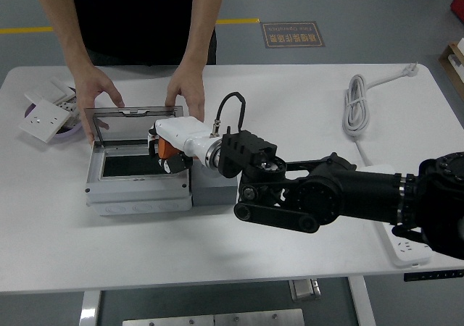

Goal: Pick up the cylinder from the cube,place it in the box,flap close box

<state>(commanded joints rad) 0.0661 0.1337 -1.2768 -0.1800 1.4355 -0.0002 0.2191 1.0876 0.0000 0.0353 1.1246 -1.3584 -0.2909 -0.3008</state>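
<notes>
My right hand (165,152) pinches orange cylinder (164,149) over open box (138,170), desk's left side; small, rigid, probably light, gripped round its sides.

Bright, even light falls from overhead on the white table (290,87), which looks slightly washed out toward its far right corner. Shadows are soft and short (darkest under the black arm (341,195)). Focus is sharp throughout, with no visible blur.
</notes>
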